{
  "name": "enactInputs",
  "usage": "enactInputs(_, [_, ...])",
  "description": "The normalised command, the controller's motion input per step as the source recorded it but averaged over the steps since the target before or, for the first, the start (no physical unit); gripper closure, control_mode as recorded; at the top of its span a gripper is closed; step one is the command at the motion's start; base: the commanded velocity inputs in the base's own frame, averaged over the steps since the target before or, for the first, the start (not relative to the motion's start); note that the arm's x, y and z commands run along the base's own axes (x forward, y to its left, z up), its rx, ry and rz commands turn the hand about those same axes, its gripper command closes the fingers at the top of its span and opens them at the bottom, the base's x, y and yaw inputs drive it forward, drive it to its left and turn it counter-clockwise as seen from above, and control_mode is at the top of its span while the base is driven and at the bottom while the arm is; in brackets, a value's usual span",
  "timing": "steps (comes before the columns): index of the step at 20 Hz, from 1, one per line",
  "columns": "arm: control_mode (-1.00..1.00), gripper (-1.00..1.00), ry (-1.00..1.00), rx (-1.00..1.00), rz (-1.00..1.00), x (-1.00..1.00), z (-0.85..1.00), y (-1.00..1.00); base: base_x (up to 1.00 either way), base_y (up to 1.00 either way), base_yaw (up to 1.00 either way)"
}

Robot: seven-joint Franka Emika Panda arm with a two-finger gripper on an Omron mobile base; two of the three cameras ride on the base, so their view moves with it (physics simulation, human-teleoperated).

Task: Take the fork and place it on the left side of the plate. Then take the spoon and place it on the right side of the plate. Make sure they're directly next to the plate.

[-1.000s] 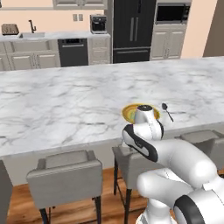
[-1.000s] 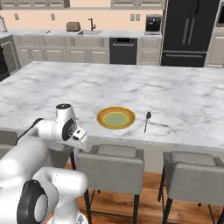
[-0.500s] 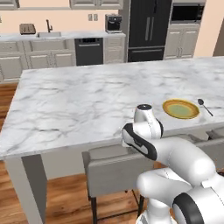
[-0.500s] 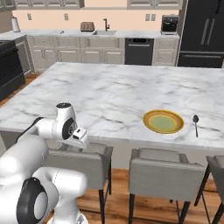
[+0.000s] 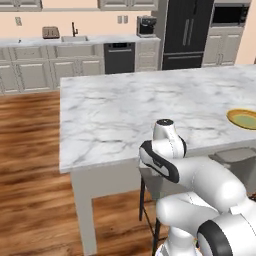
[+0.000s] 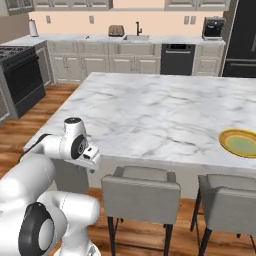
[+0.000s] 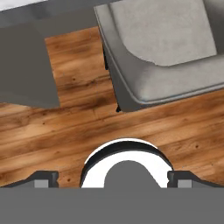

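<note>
Across the last second the whole picture in both base views has shifted: the plate (image 5: 243,119), formerly near the middle of each view, now sits at the far right edge, and the spoon that lay just right of the plate has passed out of frame. This is camera motion from the base driving to its left along the marble counter (image 5: 135,107), not a displacement of the objects. The plate rests flat near the counter's front edge, also visible in the right base view (image 6: 239,142). The arm remains folded with its hand above counter height in front of the base. In the hand view the fingers (image 7: 46,178) stand fully apart with nothing between them, pointing down at the wooden floor (image 7: 70,131) and a grey stool (image 7: 162,48). No utensil has been collected. As a judgement, the base is relocating toward the fork, which lies somewhere away from the plate, so step 1 of 2 has not begun.
</note>
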Motion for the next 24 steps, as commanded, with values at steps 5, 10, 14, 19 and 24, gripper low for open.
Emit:
enactInputs(5, [1.00,-1.00,0.00,0.00,0.00,0.00,0.00,0.00,0.17,0.93,0.00])
enactInputs(10, [1.00,-1.00,0.00,0.00,0.00,0.00,0.00,0.00,0.30,0.88,0.00])
enactInputs(14, [1.00,-1.00,0.00,0.00,0.00,0.00,0.00,0.00,0.43,0.80,0.00])
enactInputs(19, [1.00,-1.00,0.00,0.00,0.00,0.00,0.00,0.00,0.59,0.67,0.00])
enactInputs(24, [1.00,-1.00,0.00,0.00,0.00,0.00,0.00,0.00,0.59,0.69,0.00])
